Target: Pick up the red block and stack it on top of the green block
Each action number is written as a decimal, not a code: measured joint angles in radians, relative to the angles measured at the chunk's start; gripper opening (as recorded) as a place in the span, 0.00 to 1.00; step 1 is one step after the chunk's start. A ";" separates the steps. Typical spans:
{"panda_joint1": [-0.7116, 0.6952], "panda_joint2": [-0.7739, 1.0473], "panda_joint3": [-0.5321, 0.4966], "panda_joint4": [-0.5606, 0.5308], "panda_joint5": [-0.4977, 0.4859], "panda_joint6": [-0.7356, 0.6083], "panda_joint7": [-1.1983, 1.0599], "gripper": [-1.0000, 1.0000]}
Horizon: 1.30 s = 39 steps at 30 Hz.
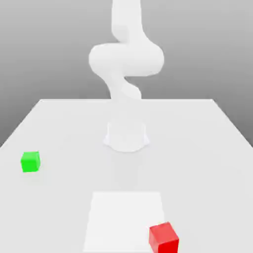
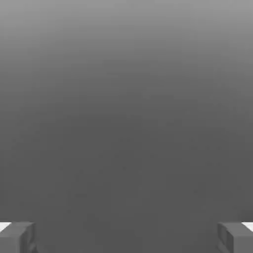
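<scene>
The red block [image 1: 164, 238] is seen turned askew (no long axis), overlapping the white patch's [image 1: 123, 220] edge. The jaws [image 2: 127, 238] are spread wide.

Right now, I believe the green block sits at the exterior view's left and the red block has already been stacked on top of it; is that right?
Not quite: the exterior view shows the red block apart from the green block, which does sit at the left.

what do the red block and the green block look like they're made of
Red block: perhaps painted wood or plastic, with a matte finish; its flat faces differ in shade but show no grain or glossy highlight.
Green block: likely the same sort of material, also matte, in one plain bright colour; the look alone doesn't settle which.
</scene>
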 joint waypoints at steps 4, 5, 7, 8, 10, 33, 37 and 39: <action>0.015 0.151 0.008 -0.016 0.000 0.052 -0.024 0.50; 0.019 0.187 0.010 -0.020 -0.001 0.064 -0.029 0.50; 0.027 0.260 0.014 -0.028 -0.002 0.089 -0.040 0.50; 0.030 0.296 0.016 -0.032 -0.002 0.102 -0.045 0.50; 0.038 0.369 0.021 -0.040 -0.003 0.127 -0.056 0.50; 0.106 1.119 0.041 -0.077 -0.052 0.465 -0.114 0.00; 0.106 1.131 0.040 -0.075 -0.054 0.475 -0.112 0.00; 0.103 1.096 0.045 -0.081 -0.050 0.445 -0.115 0.00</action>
